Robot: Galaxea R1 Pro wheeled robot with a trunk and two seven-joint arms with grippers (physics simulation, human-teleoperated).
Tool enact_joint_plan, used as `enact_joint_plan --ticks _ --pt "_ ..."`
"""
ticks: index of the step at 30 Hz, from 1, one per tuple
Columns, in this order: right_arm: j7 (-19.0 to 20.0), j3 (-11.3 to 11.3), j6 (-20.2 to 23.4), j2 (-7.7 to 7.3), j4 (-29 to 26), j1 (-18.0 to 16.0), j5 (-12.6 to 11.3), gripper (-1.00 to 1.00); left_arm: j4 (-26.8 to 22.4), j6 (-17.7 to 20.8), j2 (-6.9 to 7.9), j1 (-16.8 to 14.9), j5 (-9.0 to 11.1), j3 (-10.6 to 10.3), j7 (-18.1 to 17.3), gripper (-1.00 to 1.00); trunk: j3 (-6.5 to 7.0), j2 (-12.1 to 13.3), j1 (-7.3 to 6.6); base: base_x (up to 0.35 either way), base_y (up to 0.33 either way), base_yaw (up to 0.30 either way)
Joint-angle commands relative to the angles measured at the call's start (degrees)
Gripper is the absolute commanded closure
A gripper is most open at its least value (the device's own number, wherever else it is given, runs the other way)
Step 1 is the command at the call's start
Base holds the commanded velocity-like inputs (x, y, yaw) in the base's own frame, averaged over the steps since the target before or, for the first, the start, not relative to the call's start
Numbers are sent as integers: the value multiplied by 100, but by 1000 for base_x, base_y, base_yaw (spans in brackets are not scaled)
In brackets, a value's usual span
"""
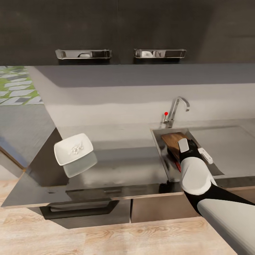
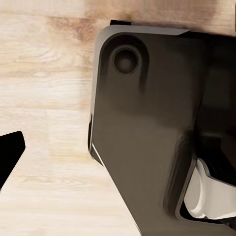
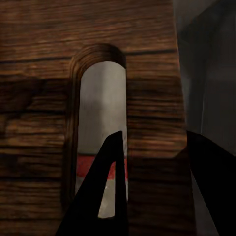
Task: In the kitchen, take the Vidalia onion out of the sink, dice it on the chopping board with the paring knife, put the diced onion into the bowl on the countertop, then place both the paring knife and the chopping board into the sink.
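Observation:
The dark wooden chopping board lies tilted inside the steel sink, under my right arm. Up close, the board shows its handle slot. My right gripper is shut on the strip of wood between slot and edge, with one finger through the slot and the other outside the edge. A red bit of the paring knife shows through the slot. The white bowl with diced onion sits on the glossy countertop. One black finger of my left gripper hangs over the wood floor, far to one side.
The chrome tap with its red knob stands behind the sink, and the drainboard lies to its right. Dark wall cabinets with two handles hang above. My dark base is near the left gripper.

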Motion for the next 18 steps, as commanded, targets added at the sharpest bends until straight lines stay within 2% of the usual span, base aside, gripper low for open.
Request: enact_joint_plan --ticks 1,7,18 --pt "6 -31 47 6 -11 -10 49 100 24 -36 -2 -9 58 -46 -34 -100 -10 -11 6 311 0 0" --pt "-2 -34 47 6 -23 -10 54 100 24 -28 -2 -9 58 -46 -34 -100 -14 -11 6 282 0 0" --pt "5 -66 47 6 -39 -10 72 100 24 -27 -2 -9 58 -46 -34 -100 -98 -11 6 19 0 0"
